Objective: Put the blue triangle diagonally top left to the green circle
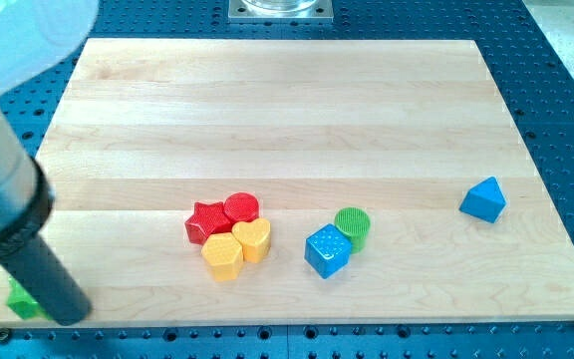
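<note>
The blue triangle lies near the view's right edge of the board. The green circle stands lower centre, touching a blue cube at its lower left. The triangle is well to the right of the circle and slightly above it. My dark rod comes down at the view's bottom left, and my tip rests near the board's bottom left corner, far from both blocks. A green block sits right beside the tip, partly hidden by the rod.
A tight cluster lies left of the blue cube: a red star, a red circle, a yellow hexagon and a yellow heart. The wooden board lies on a blue perforated table.
</note>
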You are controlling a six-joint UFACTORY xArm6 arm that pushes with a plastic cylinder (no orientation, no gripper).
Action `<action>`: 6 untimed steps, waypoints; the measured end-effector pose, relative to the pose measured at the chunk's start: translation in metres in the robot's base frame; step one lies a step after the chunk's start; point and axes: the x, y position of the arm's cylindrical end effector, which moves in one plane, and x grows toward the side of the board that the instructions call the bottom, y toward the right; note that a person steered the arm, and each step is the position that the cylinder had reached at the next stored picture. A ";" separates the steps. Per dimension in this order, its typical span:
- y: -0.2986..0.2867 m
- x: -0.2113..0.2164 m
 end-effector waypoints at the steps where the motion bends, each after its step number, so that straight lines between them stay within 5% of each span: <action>1: -0.024 -0.043; 2: -0.052 -0.091; 4: -0.092 -0.052; 5: -0.087 -0.002; 6: -0.045 -0.006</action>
